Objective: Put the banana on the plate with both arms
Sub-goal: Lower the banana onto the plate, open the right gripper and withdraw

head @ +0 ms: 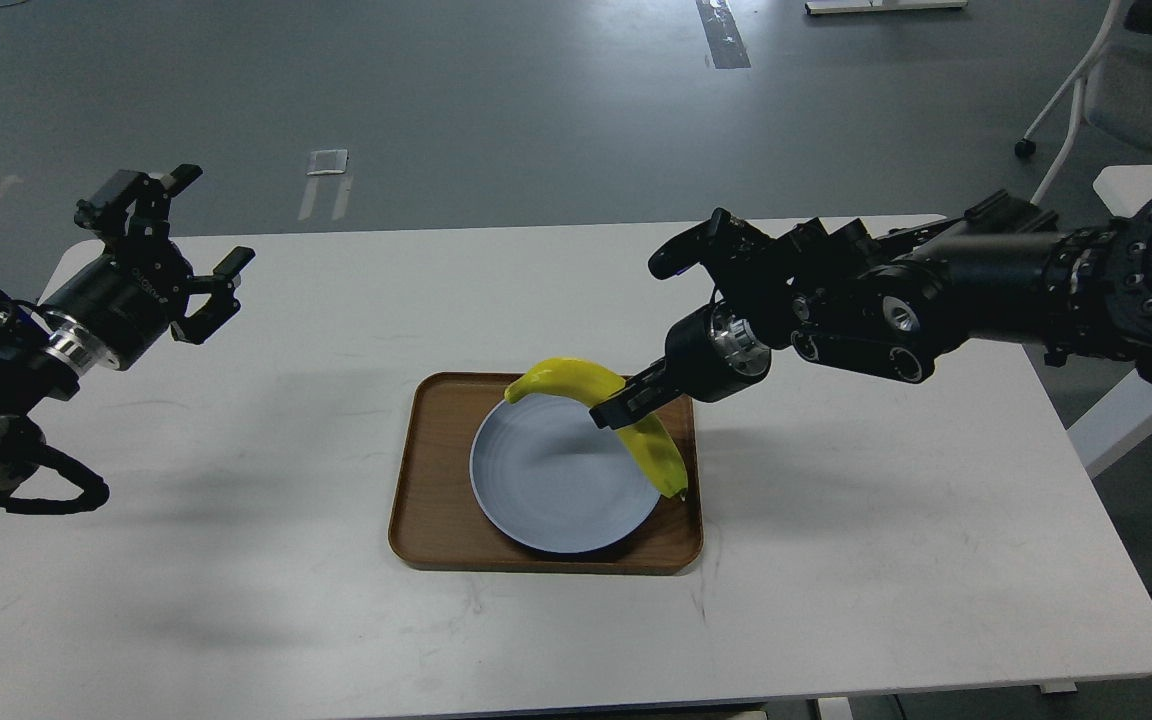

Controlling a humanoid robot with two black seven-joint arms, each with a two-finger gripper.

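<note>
The yellow banana [576,378] hangs in my right gripper [619,405], which is shut on its middle. It is held above the right part of the pale blue-grey plate [556,480], stem end to the left, dark tip down to the right over the plate's right rim. The plate lies on a brown wooden tray [436,500] in the middle of the white table. My left gripper [194,245] is open and empty, raised over the table's far left corner, well away from the plate.
The white table [836,600] spreads around the tray. A chair with castors [1086,90] and a second white table edge [1126,180] stand at the far right. Grey floor lies beyond the table's far edge.
</note>
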